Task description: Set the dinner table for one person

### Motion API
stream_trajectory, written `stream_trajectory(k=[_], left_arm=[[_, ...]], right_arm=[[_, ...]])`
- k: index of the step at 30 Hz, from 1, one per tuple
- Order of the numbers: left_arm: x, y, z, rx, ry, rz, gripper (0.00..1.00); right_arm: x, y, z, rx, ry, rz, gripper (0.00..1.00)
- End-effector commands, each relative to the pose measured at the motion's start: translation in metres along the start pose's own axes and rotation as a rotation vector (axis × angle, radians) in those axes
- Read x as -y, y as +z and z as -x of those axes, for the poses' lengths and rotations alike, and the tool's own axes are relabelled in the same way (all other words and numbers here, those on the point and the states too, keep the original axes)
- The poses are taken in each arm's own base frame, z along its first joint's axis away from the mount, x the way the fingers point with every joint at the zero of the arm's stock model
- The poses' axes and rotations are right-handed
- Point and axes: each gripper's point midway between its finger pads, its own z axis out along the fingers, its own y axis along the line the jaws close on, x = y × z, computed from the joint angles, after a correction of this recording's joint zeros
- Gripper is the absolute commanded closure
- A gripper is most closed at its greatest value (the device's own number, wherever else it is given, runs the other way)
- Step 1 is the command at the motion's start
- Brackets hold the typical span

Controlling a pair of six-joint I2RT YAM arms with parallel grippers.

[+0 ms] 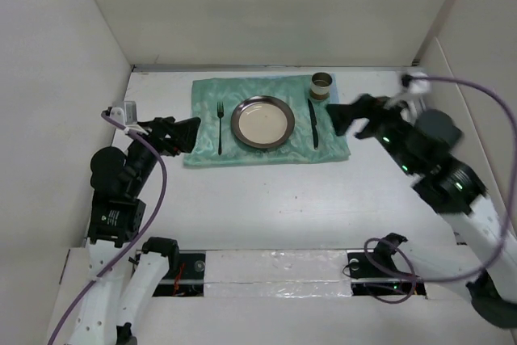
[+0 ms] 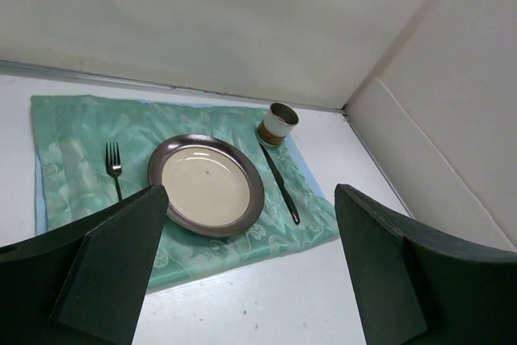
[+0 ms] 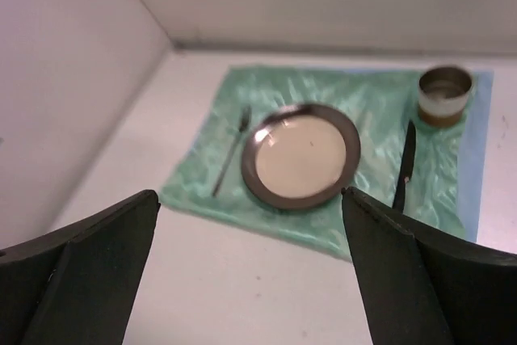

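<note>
Evidently a full place setting, both grippers empty

At the left, the left gripper hovers beside the cloth's edge, fingers spread wide with nothing between them. The dinner table is a matte white, rigid slab under everything. Toward its far side it bears a soft, wrinkled teal cloth, likely to bunch if dragged. On the cloth a thin, stiff fork lies flat and is best pinched mid-handle. The round plate, with a dark glossy rim around a cream centre, looks slick; take it by the rim. A slim dark knife lies just right of it. The small upright cup, probably light, stands by the knife's far tip. The right gripper hangs near the cloth's right edge, likewise agape and empty.
</note>
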Motion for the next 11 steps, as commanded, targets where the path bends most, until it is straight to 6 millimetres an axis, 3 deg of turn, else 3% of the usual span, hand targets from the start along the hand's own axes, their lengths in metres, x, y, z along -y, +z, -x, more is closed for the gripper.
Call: stream_trajectory(k=[1,3,4,5,7,9,11], left_arm=[[0.017,-0.018,0.023,0.071,0.002,-0.031,0.17],[0.019,-0.031,0.024,0.086,0.010,-0.027,0.17],[0.022,-0.044,0.030,0.125,0.018,-0.029,0.17],[0.021,-0.051,0.032,0.146,0.019,-0.018,0.17],[0.022,-0.069,0.030,0.171,0.021,-0.018,0.16],[0.017,-0.072,0.017,0.152,0.008,-0.011,0.16],[0.015,-0.074,0.011,0.148,-0.002,-0.010,0.15]], right_arm=[[0.029,-0.060,0.025,0.214,0.103,-0.061,0.00],[0.039,-0.093,0.041,0.354,0.169,-0.042,0.00],[0.048,-0.129,0.053,0.457,0.217,-0.023,0.00],[0.063,-0.131,0.040,0.474,0.234,-0.074,0.00],[0.078,-0.154,0.039,0.557,0.297,-0.089,0.00],[0.086,-0.146,0.022,0.535,0.300,-0.118,0.00],[0.078,-0.132,0.011,0.484,0.286,-0.095,0.00]])
